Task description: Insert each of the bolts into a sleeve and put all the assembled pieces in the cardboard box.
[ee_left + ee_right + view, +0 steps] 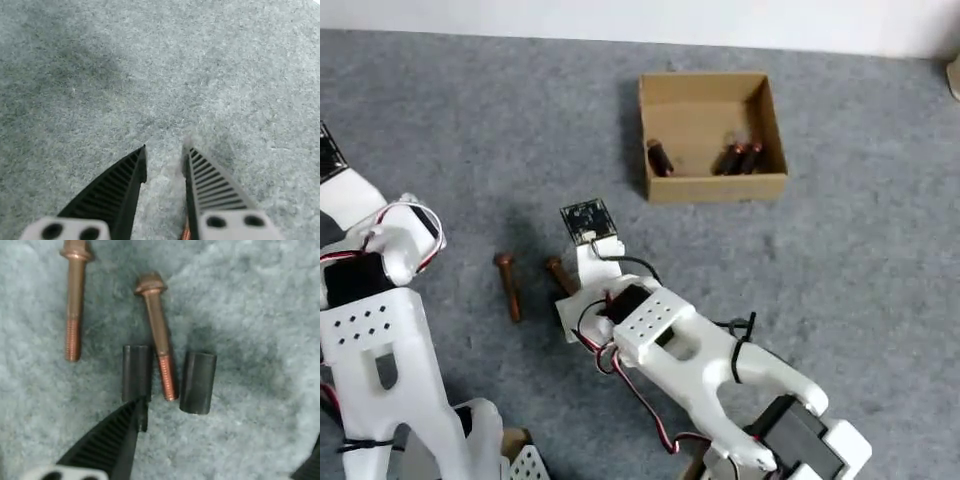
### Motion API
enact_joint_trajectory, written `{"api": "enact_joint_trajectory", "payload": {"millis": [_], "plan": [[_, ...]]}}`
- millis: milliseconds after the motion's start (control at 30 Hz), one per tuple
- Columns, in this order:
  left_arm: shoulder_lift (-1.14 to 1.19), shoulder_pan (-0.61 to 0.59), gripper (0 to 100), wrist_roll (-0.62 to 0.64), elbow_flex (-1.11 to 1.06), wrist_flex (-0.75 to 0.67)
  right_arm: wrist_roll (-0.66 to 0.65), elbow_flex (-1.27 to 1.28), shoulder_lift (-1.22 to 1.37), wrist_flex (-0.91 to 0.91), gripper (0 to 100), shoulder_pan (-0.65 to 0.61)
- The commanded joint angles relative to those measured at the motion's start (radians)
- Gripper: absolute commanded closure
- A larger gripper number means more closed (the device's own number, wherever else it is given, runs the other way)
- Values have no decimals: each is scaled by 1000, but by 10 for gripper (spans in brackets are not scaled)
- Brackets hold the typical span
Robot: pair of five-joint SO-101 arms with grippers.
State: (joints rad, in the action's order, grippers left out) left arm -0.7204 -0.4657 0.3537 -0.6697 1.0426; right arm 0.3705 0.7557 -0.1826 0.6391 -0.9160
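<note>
Two copper bolts [74, 305] [157, 335] lie on the grey carpet, heads pointing away from my right gripper [230, 427]. Two dark sleeves [137, 372] [198, 382] lie loose on either side of the nearer bolt's threaded end. The right gripper hangs open just above them, one fingertip [137, 417] by the end of the first sleeve. From above, both bolts [506, 285] [558, 272] show beside the right arm [650, 325]. The cardboard box [705, 188] holds three assembled pieces [660, 158] [732, 158] [752, 155]. My left gripper [165, 150] is open over bare carpet.
The left arm [380, 300] stands at the table's left edge, apart from the bolts. Open carpet lies between the bolts and the box, and to the right of the box.
</note>
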Motion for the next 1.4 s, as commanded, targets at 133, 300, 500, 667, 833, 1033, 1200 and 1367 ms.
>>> {"api": "enact_joint_trajectory", "payload": {"millis": [133, 300, 500, 667, 833, 1033, 1200, 1367], "plan": [[-22, 19, 867, 2, -12, -31, 11, -30, -2, -70, 552, 70], [-22, 19, 867, 2, -13, -31, 12, -27, -1, -70, 552, 70], [-22, 19, 867, 2, -13, -31, 9, -1, -1, -94, 552, 16], [-22, 19, 867, 2, -15, -31, 8, 39, -1, -165, 552, 36], [-22, 19, 867, 2, -15, -31, 9, 41, 1, -170, 552, 64], [-22, 19, 867, 2, -16, -29, 11, 33, 142, -168, 552, 62], [-22, 19, 867, 2, -16, -29, 11, -94, 274, -96, 552, 59], [-22, 19, 867, 2, -16, -29, 11, -153, 285, -51, 576, 59]]}}
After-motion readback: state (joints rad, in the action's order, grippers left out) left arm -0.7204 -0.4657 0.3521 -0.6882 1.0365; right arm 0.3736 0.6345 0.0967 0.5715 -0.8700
